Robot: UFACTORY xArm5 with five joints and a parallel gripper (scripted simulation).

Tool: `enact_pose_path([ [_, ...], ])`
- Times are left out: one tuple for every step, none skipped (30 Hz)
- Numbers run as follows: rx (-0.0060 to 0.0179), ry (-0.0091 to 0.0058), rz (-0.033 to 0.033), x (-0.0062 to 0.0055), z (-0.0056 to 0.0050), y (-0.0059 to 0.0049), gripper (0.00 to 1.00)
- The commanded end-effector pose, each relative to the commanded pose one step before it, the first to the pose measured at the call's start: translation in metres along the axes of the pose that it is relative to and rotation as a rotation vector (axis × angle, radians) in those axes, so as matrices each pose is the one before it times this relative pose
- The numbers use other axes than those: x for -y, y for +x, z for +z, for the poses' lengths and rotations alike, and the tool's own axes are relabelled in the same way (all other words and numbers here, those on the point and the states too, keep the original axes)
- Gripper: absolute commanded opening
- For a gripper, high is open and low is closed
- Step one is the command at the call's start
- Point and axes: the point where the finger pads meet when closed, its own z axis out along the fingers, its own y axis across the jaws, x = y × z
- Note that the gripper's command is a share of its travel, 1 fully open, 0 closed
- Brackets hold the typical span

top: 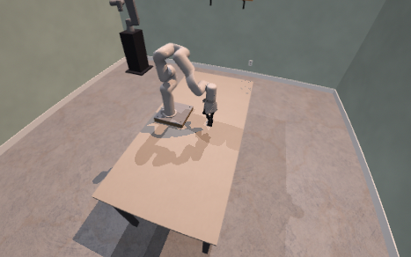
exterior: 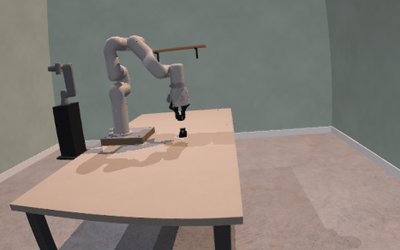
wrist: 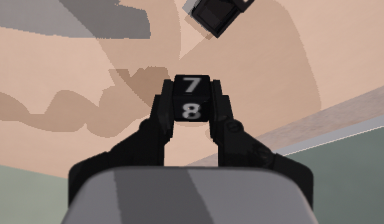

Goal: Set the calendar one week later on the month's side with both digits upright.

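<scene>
My gripper (top: 210, 117) (exterior: 180, 117) (wrist: 191, 92) is shut on a black cube (wrist: 191, 98), held upright above the table. In the wrist view the held cube shows a white 7 on one face and a white 8 on the face below it in the picture. The small black calendar tray (exterior: 183, 135) (wrist: 211, 16) stands on the table below the gripper. In the wrist view it is cut off by the top edge, and one end of it is bare. The other cube (wrist: 246, 2) is in the tray's other end, with only part of a digit showing. The month's name is not visible.
The long table (top: 166, 194) (exterior: 149, 193) carries the arm's base plate (top: 183, 115) (exterior: 147, 136), left of the tray in the top and exterior views. The table's right edge runs beyond the tray. A wall shelf (exterior: 181, 49) and a second arm on a black pedestal (top: 134, 50) (exterior: 68, 130) stand apart.
</scene>
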Motion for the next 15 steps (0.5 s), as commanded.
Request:
enact_pose_path([
  [0.00249, -0.00316, 0.15337, -0.00689, -0.00253, 0.00648, 0.27],
  [-0.00005, -0.00010, 0.04460, -0.00143, -0.00040, 0.00257, 0.27],
  [-0.00003, -0.00005, 0.02336, -0.00068, -0.00021, 0.00138, 0.27],
  [-0.00003, -0.00005, 0.02340, -0.00064, -0.00021, 0.00140, 0.27],
  [-0.00003, -0.00005, 0.02346, -0.00060, -0.00021, 0.00142, 0.27],
  [-0.00003, -0.00004, 0.01825, -0.00044, -0.00016, 0.00112, 0.27],
  [-0.00004, -0.00006, 0.02974, -0.00067, -0.00027, 0.00183, 0.27],
  [-0.00004, -0.00005, 0.02424, -0.00050, -0.00022, 0.00151, 0.27],
  [-0.00001, -0.00002, 0.00742, -0.00014, -0.00007, 0.00047, 0.27],
  [0.00000, 0.00000, 0.00000, 0.00000, 0.00000, 0.00000, 0.27],
  [0.00000, 0.00000, 0.00000, 0.00000, 0.00000, 0.00000, 0.27],
  [-0.00009, -0.00011, 0.05691, -0.00102, -0.00051, 0.00359, 0.27],
  [-0.00008, -0.00009, 0.04772, -0.00066, -0.00042, 0.00306, 0.27],
  [-0.00001, -0.00001, 0.00404, -0.00004, -0.00004, 0.00026, 0.27],
  [-0.00006, -0.00006, 0.03310, -0.00033, -0.00029, 0.00214, 0.27],
])
